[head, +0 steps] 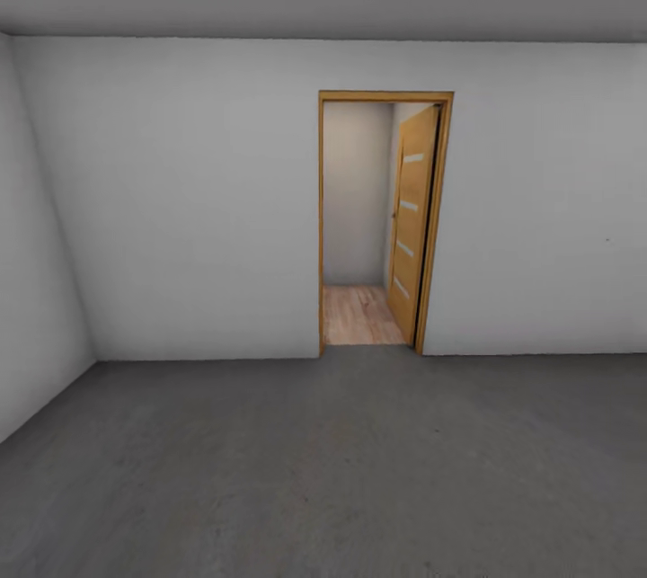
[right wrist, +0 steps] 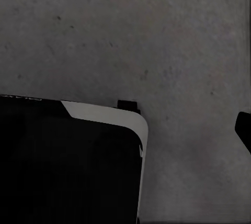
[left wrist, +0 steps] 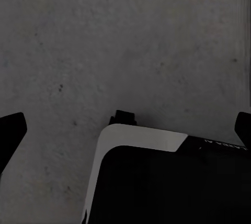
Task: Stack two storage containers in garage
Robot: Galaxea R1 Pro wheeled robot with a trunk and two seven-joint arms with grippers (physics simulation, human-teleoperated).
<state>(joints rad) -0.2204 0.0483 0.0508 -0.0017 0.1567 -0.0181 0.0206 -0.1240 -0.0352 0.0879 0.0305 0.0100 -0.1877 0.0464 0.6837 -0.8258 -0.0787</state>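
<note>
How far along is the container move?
Done: nothing I can confirm; no container sits on the stretch of concrete floor ahead. In hand: nothing. The left claw and right claw hang open and empty above concrete. The robot is in the garage, facing the open door to a wood-floored hall. Left: probably fetching containers, then stacking them here.

Rough grey concrete floor point(right wrist: 157, 41) beneath a black, white-edged robot base point(right wrist: 68, 166).
</note>
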